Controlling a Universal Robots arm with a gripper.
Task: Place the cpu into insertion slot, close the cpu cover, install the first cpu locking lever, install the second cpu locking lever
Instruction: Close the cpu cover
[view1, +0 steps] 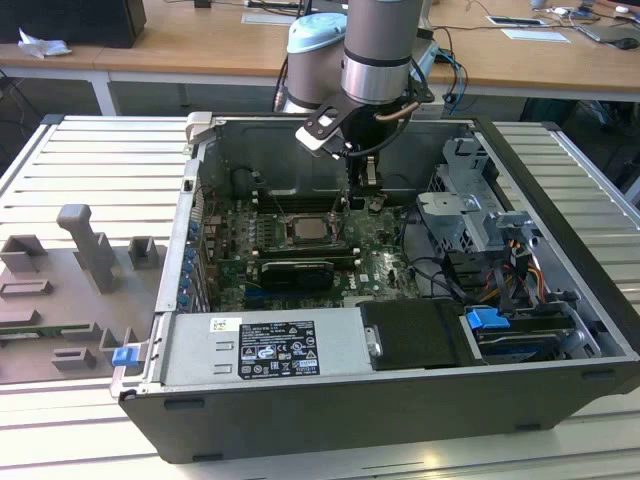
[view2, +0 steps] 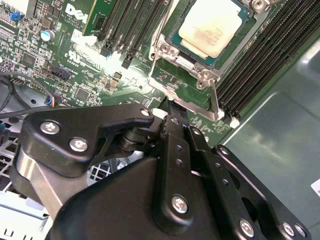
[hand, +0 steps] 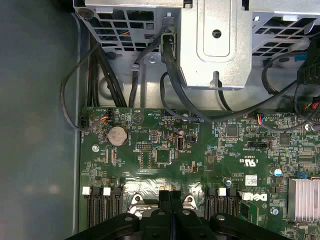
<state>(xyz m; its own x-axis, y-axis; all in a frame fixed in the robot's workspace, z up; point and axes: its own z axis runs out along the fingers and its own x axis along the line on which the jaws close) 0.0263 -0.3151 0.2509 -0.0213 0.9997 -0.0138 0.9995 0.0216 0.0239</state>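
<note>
The cpu (view2: 212, 25) lies flat in the insertion slot (view2: 204, 75) on the green motherboard, its silvery top showing. In the exterior view the cpu (view1: 301, 229) is at the middle of the open case. The silvery cpu cover (view2: 166, 48) lies down around the chip. A thin metal locking lever (view2: 214, 97) runs along one side of the socket. My gripper (view2: 170, 109) hangs just beside the socket, near the lever's end. Its black fingers are shut together with nothing seen between them, as the first wrist view of the gripper (hand: 171, 196) also shows. In the exterior view the gripper (view1: 366, 190) is right of the cpu.
Black memory slots (view2: 260, 60) flank the socket. A metal drive cage (hand: 215, 45) with black cables (hand: 170, 95) stands close by. The power supply (view1: 270, 350) fills the case's front. A grey fixture plate (view1: 70, 290) lies at the exterior view's left.
</note>
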